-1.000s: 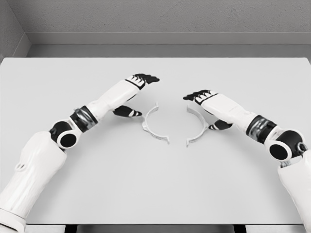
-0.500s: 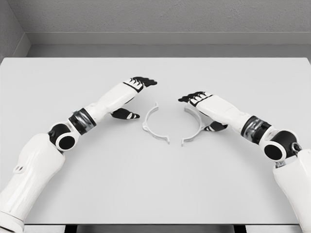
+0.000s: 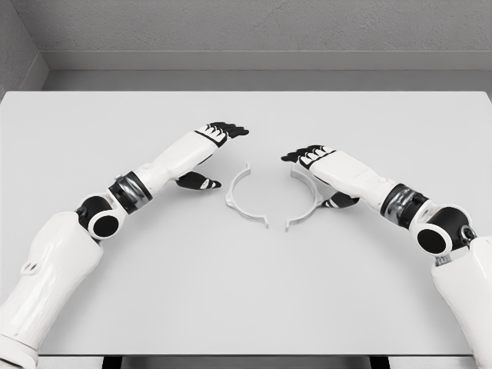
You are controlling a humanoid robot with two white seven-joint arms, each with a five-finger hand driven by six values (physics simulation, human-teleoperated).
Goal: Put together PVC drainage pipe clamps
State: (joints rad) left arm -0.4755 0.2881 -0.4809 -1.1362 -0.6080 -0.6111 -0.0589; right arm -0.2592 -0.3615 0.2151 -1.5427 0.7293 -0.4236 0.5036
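Observation:
Two white half-ring clamp pieces lie flat on the grey table (image 3: 246,292), their open sides facing each other with a small gap between them. The left clamp half (image 3: 231,201) sits just right of my left hand (image 3: 221,157), which hovers open with fingers stretched and its thumb a little apart from the arc. My right hand (image 3: 307,178) is open over the right clamp half (image 3: 303,218). Its fingers reach across the top of the arc and its thumb rests against the outer side. The hand leaves the middle of that arc in view.
The table's far edge is separated by a strip of grey floor from a grey wall at the back. Bare tabletop spreads in front of the clamp halves and to both sides, beyond the two forearms.
My right hand has slid left and the right clamp half has moved left with it, narrowing the gap between the halves. My left hand dropped slightly earlier and now holds still.

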